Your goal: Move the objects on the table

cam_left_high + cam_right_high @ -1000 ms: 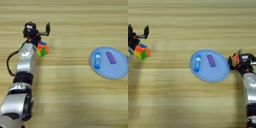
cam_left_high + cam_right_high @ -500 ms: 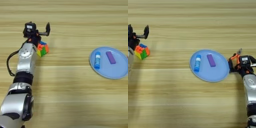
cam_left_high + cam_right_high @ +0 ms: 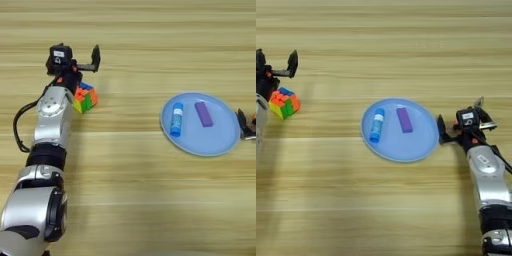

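Note:
The multicolour puzzle cube [image 3: 85,97] lies on the wooden table [image 3: 130,200] at the left. My left gripper [image 3: 76,60] is open just behind it, fingers spread, holding nothing. A round light-blue plate [image 3: 391,147] carries the blue tube with a white band [image 3: 376,125] and the purple block [image 3: 404,119], side by side. My right gripper [image 3: 459,115] is open at the plate's right rim, with its lower finger [image 3: 440,131] against the edge.
My left arm [image 3: 47,140] runs from the bottom left corner up to the cube. My right forearm [image 3: 488,185] comes up along the right edge. Bare planks lie between the cube and the plate.
The plate, with the tube and block on it, has slid left, and my right gripper has moved left with it at its rim. The cube and left gripper have stayed put.

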